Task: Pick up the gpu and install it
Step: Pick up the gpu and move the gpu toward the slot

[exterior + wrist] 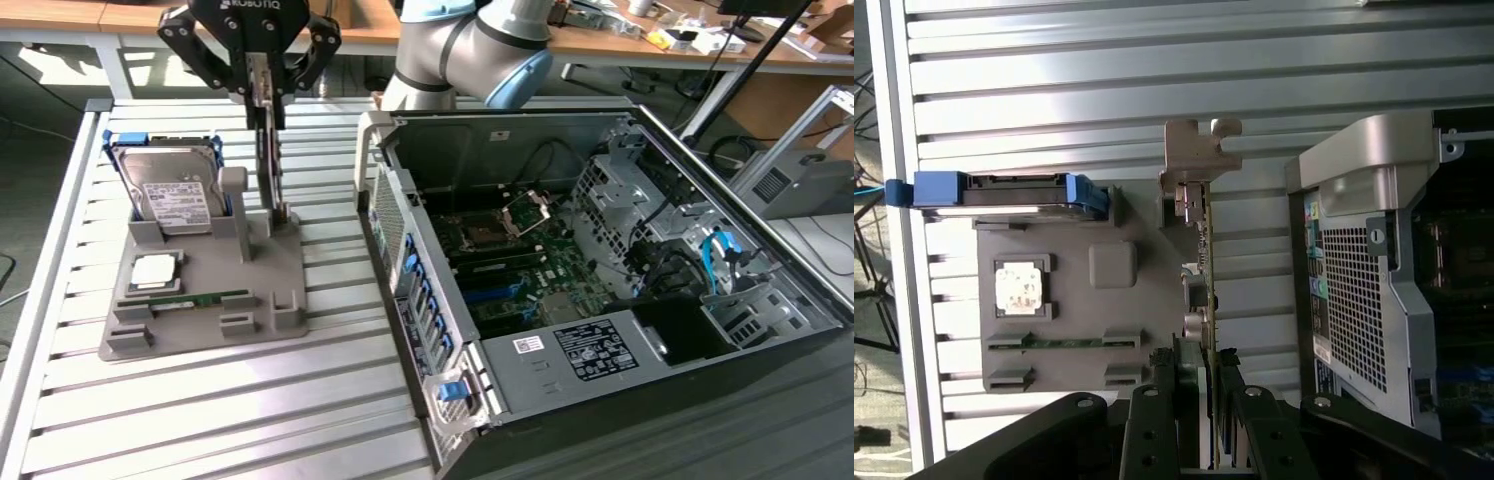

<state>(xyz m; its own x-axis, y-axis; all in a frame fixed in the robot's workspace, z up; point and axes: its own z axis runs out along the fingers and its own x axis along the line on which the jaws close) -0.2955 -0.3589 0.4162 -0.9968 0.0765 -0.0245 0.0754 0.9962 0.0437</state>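
The gripper [264,98] clamps the top edge of the gpu [272,160], which hangs upright above a gray fixture [200,325]. A hard drive [174,195] leans just beside, with the open computer case [601,270] on the gripper's other side.

On the worktop [200,410], a parts holder [200,338] sits at the exterior view's left, with the computer case [390,150] just beside it on the right. In the holder, the hard drive [174,195] stands rearmost, with a processor [154,270] before it and a memory stick [200,298] nearest. The gpu [271,170] hangs on edge above the holder's right side, the tool [264,120] seemingly astride its top.
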